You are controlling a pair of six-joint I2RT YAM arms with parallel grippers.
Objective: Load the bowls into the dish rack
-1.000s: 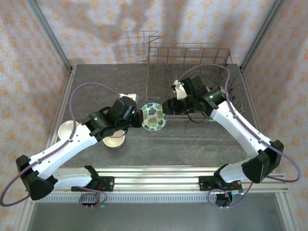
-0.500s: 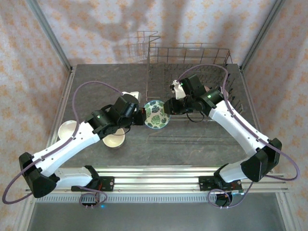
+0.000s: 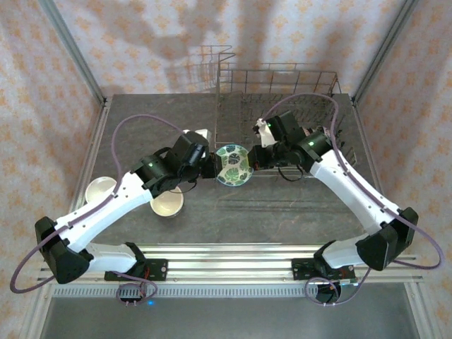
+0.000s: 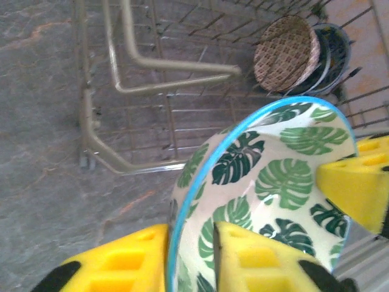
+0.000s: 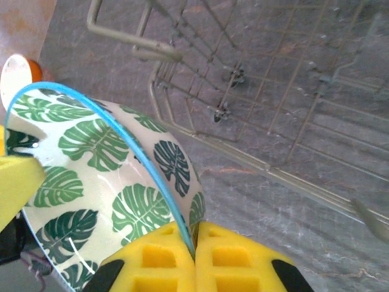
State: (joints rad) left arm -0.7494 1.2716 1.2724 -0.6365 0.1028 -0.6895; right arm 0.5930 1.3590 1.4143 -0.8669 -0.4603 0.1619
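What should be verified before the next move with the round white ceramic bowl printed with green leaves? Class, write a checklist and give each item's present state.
1. Right gripper shut on the rim of the round white ceramic bowl with green leaves: ok.
2. Left gripper clear of that bowl: not ok; jaws parted but straddling the rim.
3. Grey wire dish rack has bare floor close by: ok.
4. Brown patterned round bowl, on edge in the rack, apart from the held bowl: ok.
5. One-sided pinch firm enough to carry: cannot tell.
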